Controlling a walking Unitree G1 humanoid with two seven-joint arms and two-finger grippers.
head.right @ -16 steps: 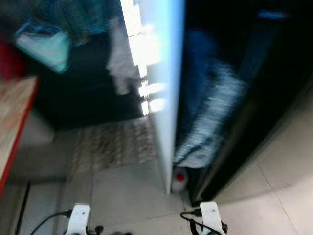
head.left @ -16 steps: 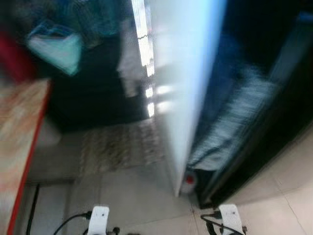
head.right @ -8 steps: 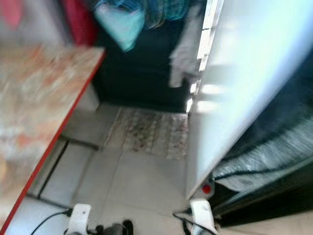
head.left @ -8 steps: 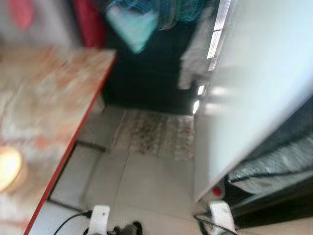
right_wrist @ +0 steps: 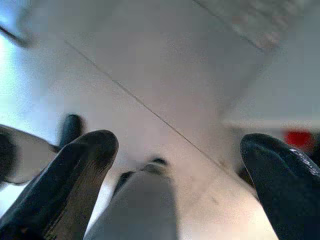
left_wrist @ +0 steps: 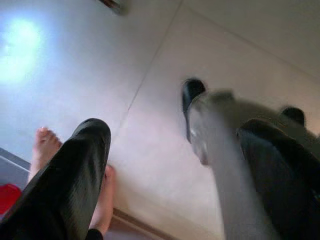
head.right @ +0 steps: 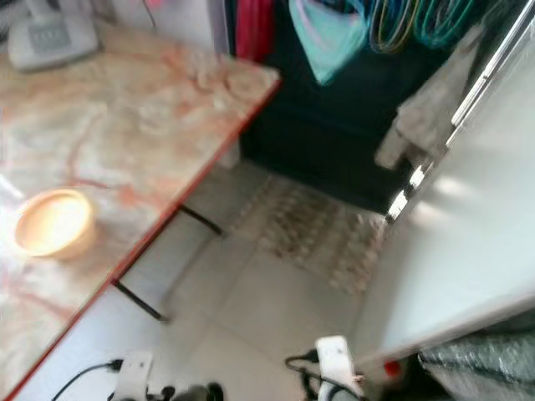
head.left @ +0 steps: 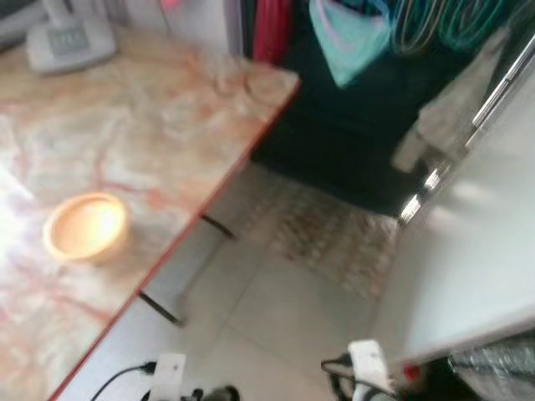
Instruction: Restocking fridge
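Observation:
The fridge's white door (head.left: 472, 259) stands open on my right, with a sliver of its dark inside (head.left: 500, 368) at the lower right corner. A small red cap (head.left: 410, 373) sits low by the door's bottom edge. Both arms hang down: the left arm (head.left: 169, 374) and right arm (head.left: 366, 368) show at the bottom edge. In the left wrist view my left gripper (left_wrist: 175, 137) is open over the floor tiles, holding nothing. My right gripper (right_wrist: 177, 145) is likewise open and empty above the tiles.
A marbled table (head.left: 167, 125) with a red edge fills the left, bearing a yellow bowl (head.left: 86, 227) and a white appliance (head.left: 68, 38). A patterned rug (head.left: 334, 238) lies ahead. A teal bag (head.left: 349, 33) and a towel (head.left: 447, 121) hang beyond. A person's bare foot (left_wrist: 44, 147) is near.
The whole picture has swung left: the table and bowl have come into view and the fridge has slid to the right edge. The arms hang as before.

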